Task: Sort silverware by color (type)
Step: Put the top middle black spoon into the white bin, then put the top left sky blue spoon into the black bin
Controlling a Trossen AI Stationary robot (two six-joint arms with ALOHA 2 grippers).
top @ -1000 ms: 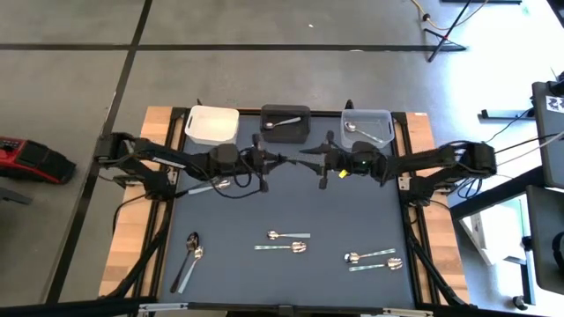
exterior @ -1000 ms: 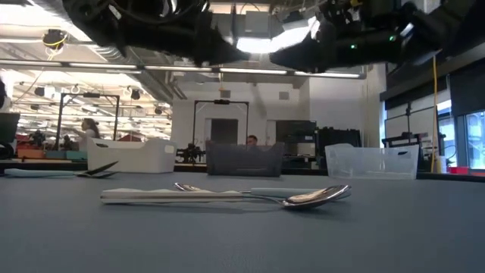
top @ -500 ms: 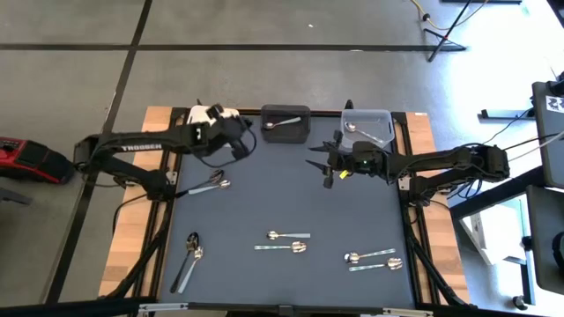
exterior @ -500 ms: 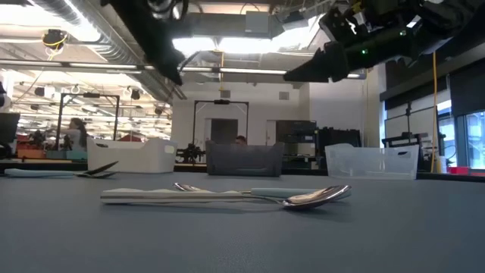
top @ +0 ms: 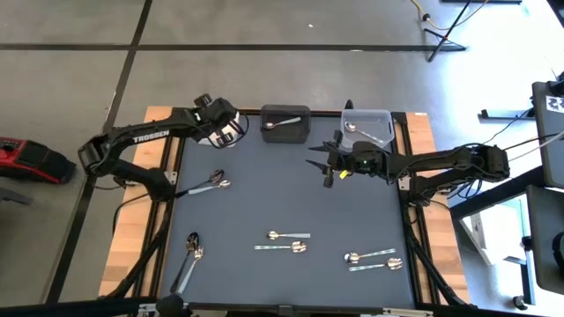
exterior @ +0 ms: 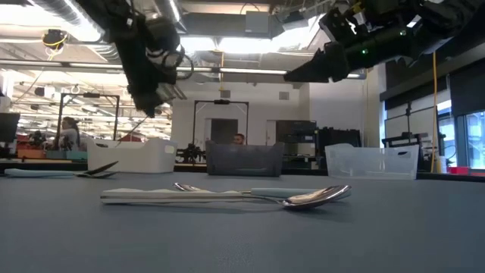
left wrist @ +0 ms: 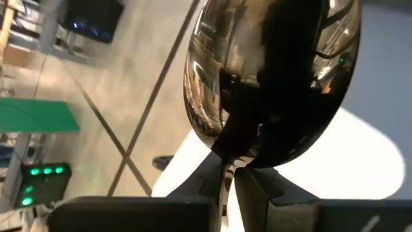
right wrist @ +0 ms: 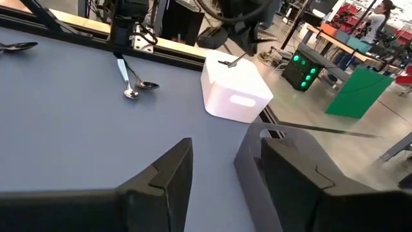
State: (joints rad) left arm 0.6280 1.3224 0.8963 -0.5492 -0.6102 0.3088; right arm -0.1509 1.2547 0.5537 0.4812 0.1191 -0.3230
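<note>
My left gripper (top: 226, 132) hovers over the white bin (right wrist: 235, 90) at the table's far left and is shut on a dark shiny spoon (left wrist: 270, 77). The spoon's bowl fills the left wrist view, with the bin's white inside (left wrist: 360, 161) behind it. My right gripper (top: 317, 165) hangs open and empty above the far middle of the table. Silver and dark spoons lie flat in pairs on the mat: (top: 211, 182), (top: 189, 254), (top: 286, 240), (top: 374, 259). My left gripper pinches the dark spoon at its neck (left wrist: 228, 169), just below the bowl, between the two fingers (left wrist: 257, 183). The bowl sticks out past the fingertips. The spoon is lifted clear, over the white bin. The handle is hidden behind the fingers.
A black bin (top: 285, 123) and a clear bin (top: 366, 126) stand along the far edge, each with one spoon inside. In the low view a spoon pair (exterior: 227, 195) lies close in front. Wooden strips border the mat on both sides.
My left gripper has swung from the middle of the table, where it faced the right gripper, toward the far left and now hangs over the white bin, carrying the spoon. My right gripper drew back a little toward the right, then held still.
</note>
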